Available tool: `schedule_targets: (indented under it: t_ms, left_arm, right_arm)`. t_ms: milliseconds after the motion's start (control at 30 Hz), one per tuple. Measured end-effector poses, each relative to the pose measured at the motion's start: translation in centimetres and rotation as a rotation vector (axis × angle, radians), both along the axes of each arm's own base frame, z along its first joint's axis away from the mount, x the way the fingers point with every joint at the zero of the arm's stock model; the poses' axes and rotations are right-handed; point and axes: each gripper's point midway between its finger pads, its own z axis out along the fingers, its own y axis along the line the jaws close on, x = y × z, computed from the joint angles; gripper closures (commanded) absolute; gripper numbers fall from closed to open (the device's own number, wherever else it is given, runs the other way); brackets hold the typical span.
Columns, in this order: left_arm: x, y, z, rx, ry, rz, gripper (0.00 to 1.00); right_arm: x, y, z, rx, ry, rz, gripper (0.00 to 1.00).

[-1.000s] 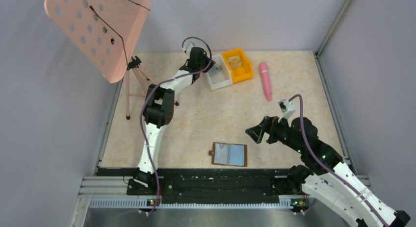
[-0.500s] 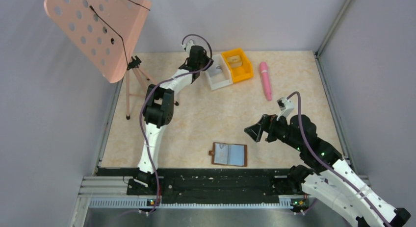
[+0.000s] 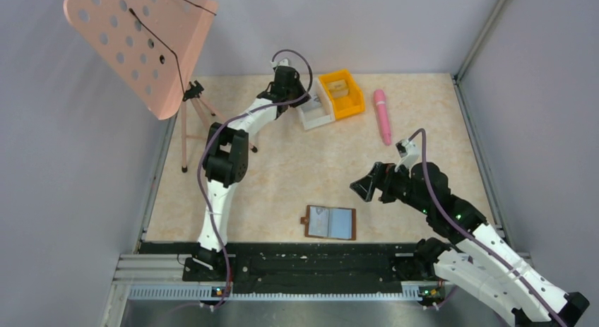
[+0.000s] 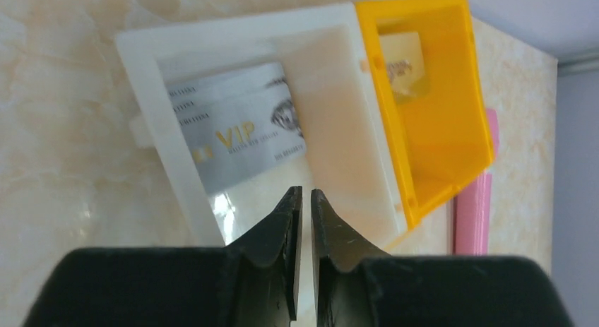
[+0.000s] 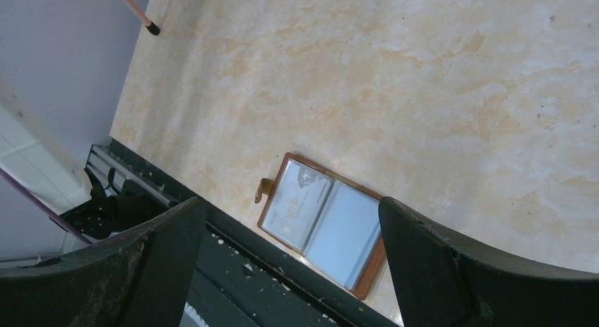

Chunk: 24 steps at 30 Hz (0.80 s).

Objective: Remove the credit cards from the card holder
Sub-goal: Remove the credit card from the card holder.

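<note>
Since a second ago the left arm (image 3: 226,157) has swung its wrist slightly toward the upper right, and the right arm (image 3: 452,214) has edged left and upward. The small brown leather bifold card holder (image 3: 330,222) lies where it did, open and flat at the lower centre of the overhead view, close to the desk's near edge. One of the thin, pale grey credit cards (image 5: 295,202) shows in its left pocket. Whether the pale blue right pocket holds another I cannot tell.

Two more such cards, silvery and overlapping, lie inside the white rectangular plastic bin (image 4: 152,94) at the upper centre of the overhead view. The left jaws hover over that bin, nearly pressed together with only a thin slit between them, pinching nothing. Touching the white bin's right side is an orange plastic bin (image 4: 438,129) with a small pale card in it. A pink pen-shaped object (image 3: 382,115) lies to its right.

The right jaws are spread wide and empty, hanging right of and above the card holder. A pink perforated music stand (image 3: 138,44) fills the upper left, on the marbled beige desk (image 3: 282,171).
</note>
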Motion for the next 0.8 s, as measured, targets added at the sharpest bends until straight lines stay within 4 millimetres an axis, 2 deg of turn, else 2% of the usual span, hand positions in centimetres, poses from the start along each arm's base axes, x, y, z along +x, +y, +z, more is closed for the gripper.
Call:
schedule_targets:
  t_ms: [100, 300, 367, 433, 500, 533, 667, 800]
  left_arm:
    - [-2.7, -1.2, 1.9, 0.016, 0.012, -0.082, 0.77]
    - [-9.1, -4.2, 8.8, 0.014, -0.033, -0.246, 0.46]
    - [-11.6, -4.8, 10.5, 0.01, -0.043, -0.292, 0.36]
    - [-14.7, -5.2, 11.3, 0.011, -0.041, -0.332, 0.23]
    - [-17.5, -5.3, 11.2, 0.02, -0.023, -0.367, 0.08]
    - [-18.9, -5.3, 10.9, 0.03, -0.005, -0.386, 0.04]
    - [-24.5, -4.9, 8.4, 0.072, 0.084, -0.457, 0.01]
    - [-29.1, -3.1, 5.9, 0.115, 0.169, -0.488, 0.02]
  right_arm:
    - [0.2, -0.1, -0.6, 0.013, 0.032, -0.035, 0.12]
    - [0.0, -0.5, -3.1, 0.014, 0.117, -0.087, 0.16]
    - [-0.3, -0.6, -4.2, 0.02, 0.15, -0.101, 0.17]
    - [-0.6, -0.7, -5.4, 0.021, 0.192, -0.117, 0.19]
    - [-0.9, -0.8, -6.8, 0.021, 0.236, -0.133, 0.21]
    - [-1.1, -0.9, -7.4, 0.021, 0.253, -0.14, 0.22]
    - [-1.9, -1.3, -10.0, 0.027, 0.328, -0.176, 0.29]
    - [-2.7, -1.8, -12.3, 0.038, 0.376, -0.203, 0.32]
